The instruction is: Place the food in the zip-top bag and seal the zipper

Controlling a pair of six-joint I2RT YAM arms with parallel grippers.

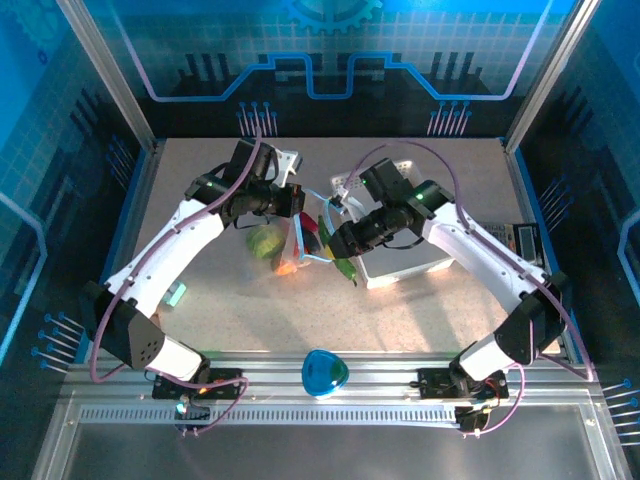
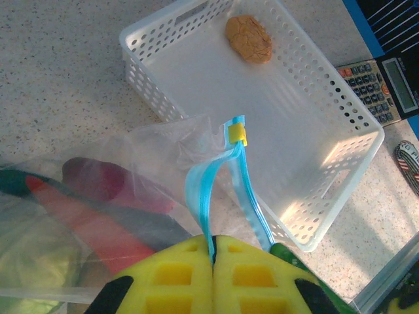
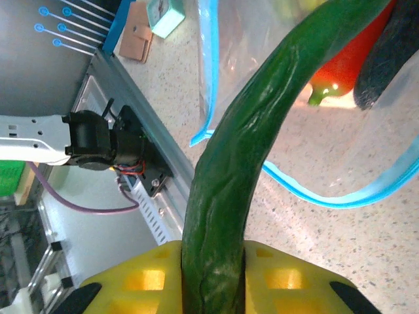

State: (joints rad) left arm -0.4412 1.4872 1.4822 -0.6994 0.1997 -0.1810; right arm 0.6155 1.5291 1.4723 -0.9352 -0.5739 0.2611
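The clear zip-top bag (image 1: 290,240) stands held up at the table's middle, left of the white basket (image 1: 410,265). My left gripper (image 2: 213,252) is shut on one side of its light-blue zipper (image 2: 206,190), which carries a yellow slider (image 2: 237,133). A light-green cabbage (image 1: 264,240) and a red chili (image 2: 85,216) lie inside the bag. My right gripper (image 3: 213,261) is shut on a long dark-green cucumber (image 3: 249,144). Its far end reaches through the open bag mouth (image 3: 340,196) toward the chili (image 3: 347,65). A tan piece (image 2: 249,38) lies in the basket (image 2: 327,190).
A calculator (image 1: 522,238) lies right of the basket near the table's right edge. A blue dome-shaped object (image 1: 324,372) sits on the front rail between the arm bases. A small teal item (image 1: 176,293) lies by the left arm.
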